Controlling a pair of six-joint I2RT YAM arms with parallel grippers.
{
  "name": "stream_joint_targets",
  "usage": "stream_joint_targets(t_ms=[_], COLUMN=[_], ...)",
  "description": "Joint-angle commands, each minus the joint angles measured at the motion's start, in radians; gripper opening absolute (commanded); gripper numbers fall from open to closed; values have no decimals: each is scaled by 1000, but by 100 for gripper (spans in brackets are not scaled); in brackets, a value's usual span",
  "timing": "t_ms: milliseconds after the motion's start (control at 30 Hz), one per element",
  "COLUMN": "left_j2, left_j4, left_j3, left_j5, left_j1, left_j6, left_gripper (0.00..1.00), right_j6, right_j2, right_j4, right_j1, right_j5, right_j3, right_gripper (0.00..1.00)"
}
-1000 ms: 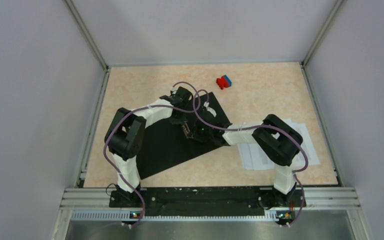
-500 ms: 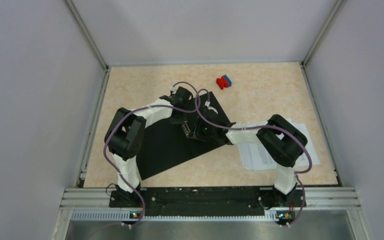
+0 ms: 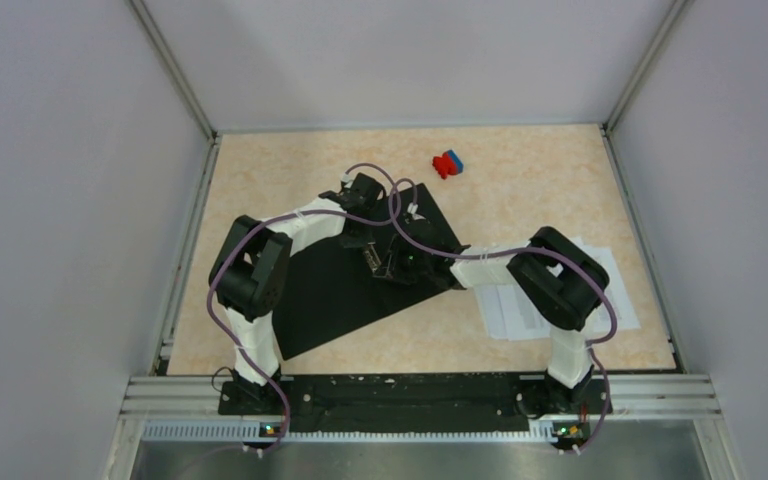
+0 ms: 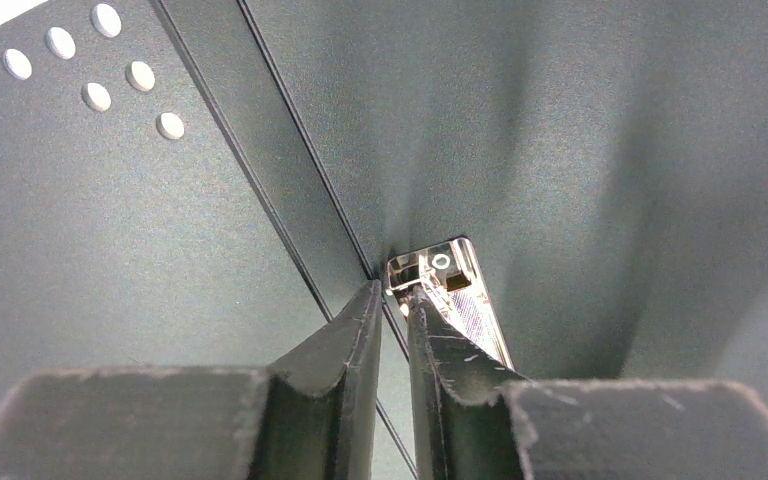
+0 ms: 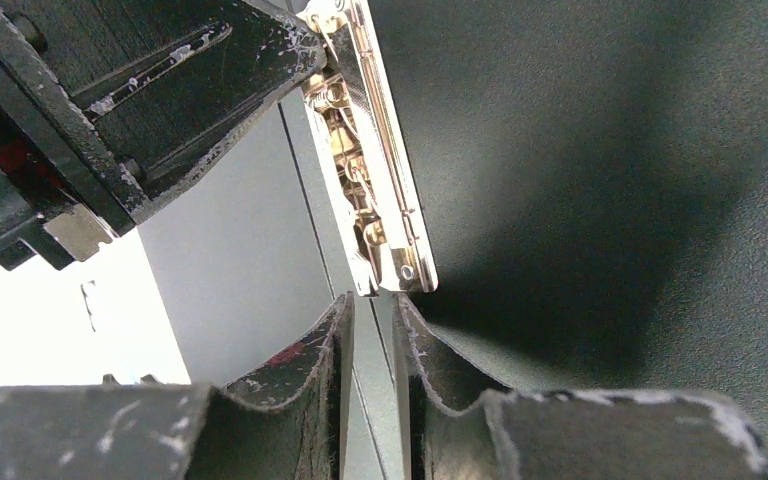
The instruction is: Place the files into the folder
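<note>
- The open folder (image 3: 330,290) lies black side up, left of centre. The files (image 3: 620,295) lie flat to its right, close beside it, beneath the right arm, which is nearer.
- The metal clip (image 5: 380,200) runs lengthwise along the folder's spine.
- The left gripper (image 4: 392,300) is narrow, its tips at one end of the clip; whether it grips is unclear.
- The right gripper (image 5: 372,310) is slightly parted and empty, just short of the other end.

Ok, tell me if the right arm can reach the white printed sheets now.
Probably, after pulling back. The white printed sheets lie uncovered beside its base, but its claw is away over the open black folder at the shiny metal clip, and its own elbow hangs above them.
</note>
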Motion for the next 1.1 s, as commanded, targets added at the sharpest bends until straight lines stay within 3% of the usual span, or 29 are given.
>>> stream_joint_targets(t_ms=[0, 833, 1067], left_j2=[149, 149, 150], left_j4=[-9, -7, -7], left_j3=[-104, -106, -104], left_j5=[-17, -14, -14], left_j1=[20, 19, 20], left_j6=[18, 21, 21], left_gripper=[21, 20, 20], right_j6=[5, 26, 6], right_j2=[0, 63, 75], right_j4=[-14, -17, -67], right_j1=[-6, -15, -10], right_j5=[26, 86, 123], right_j3=[23, 68, 62], right_gripper=[21, 13, 0])
